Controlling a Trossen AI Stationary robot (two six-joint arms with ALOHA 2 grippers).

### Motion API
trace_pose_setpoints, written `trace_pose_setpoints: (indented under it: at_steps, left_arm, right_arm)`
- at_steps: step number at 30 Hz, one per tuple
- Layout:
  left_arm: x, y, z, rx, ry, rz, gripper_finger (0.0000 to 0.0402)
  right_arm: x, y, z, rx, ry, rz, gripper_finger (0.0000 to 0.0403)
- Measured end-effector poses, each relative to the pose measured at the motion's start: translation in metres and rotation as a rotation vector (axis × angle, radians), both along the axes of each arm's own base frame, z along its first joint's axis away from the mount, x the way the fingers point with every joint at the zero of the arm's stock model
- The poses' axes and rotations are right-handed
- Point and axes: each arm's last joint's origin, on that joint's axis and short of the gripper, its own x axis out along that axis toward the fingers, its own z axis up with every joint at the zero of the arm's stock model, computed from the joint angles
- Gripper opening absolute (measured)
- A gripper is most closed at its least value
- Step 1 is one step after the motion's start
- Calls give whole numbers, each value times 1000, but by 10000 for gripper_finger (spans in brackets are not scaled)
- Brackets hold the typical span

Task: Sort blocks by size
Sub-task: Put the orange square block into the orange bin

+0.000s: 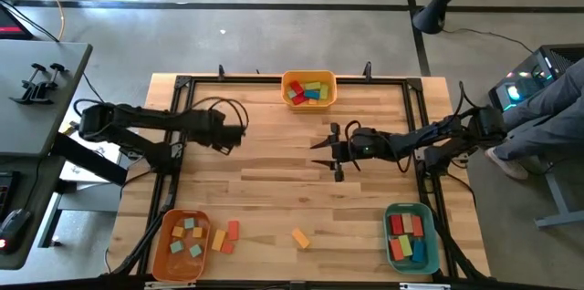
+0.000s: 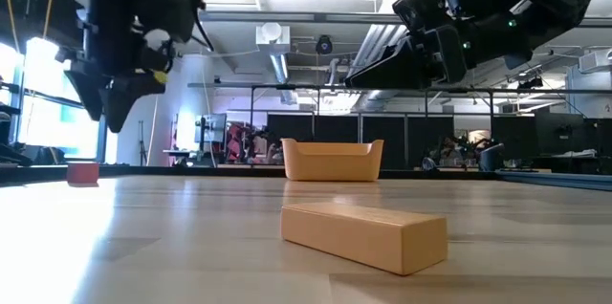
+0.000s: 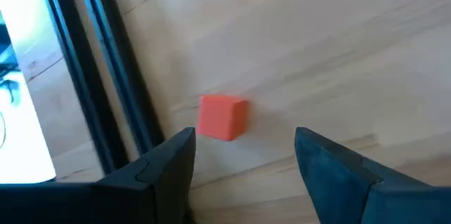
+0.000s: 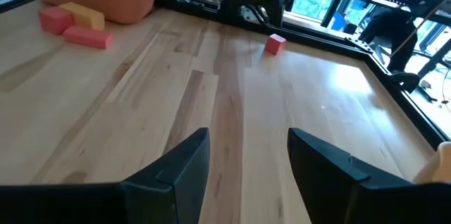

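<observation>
A small red cube rests on the table beside the black frame rail; it also shows in the low view and the right wrist view. My left gripper is open above the cube, at the table's left middle, with a finger on either side and touching nothing. My right gripper is open and empty over the table's middle, raised clear of the table. An orange bar lies near the front edge. An orange block and two red blocks lie beside the orange bin.
A yellow bin with several blocks stands at the far middle. A teal bin with several blocks stands at the near right. The orange bin at the near left holds several small blocks. A black frame borders the table. A person sits beyond the right edge.
</observation>
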Motion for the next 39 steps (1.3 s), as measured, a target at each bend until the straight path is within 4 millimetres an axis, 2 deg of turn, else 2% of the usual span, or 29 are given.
trace_pose_setpoints:
  at_steps: [4,9,18,25,29,32,39]
  left_arm:
    - [-5,21,-5,-84,23,13,260]
    - [-21,39,-23,-209,52,51,290]
    - [-34,55,-51,-307,-42,57,294]
    - [-40,59,-61,-315,-63,53,291]
    - [-37,60,-63,-319,-112,27,268]
    - [-36,60,-65,-329,-145,22,234]
    - [-29,50,-65,-377,-176,-28,109]
  right_arm:
    - [0,0,0,0,0,1,188]
    - [0,0,-1,1,9,4,188]
    - [-1,0,-2,2,22,4,188]
    - [-1,0,-2,2,22,4,188]
    - [-1,0,-2,2,22,3,188]
    - [-1,0,-2,7,22,2,188]
    - [-1,0,-2,9,22,1,188]
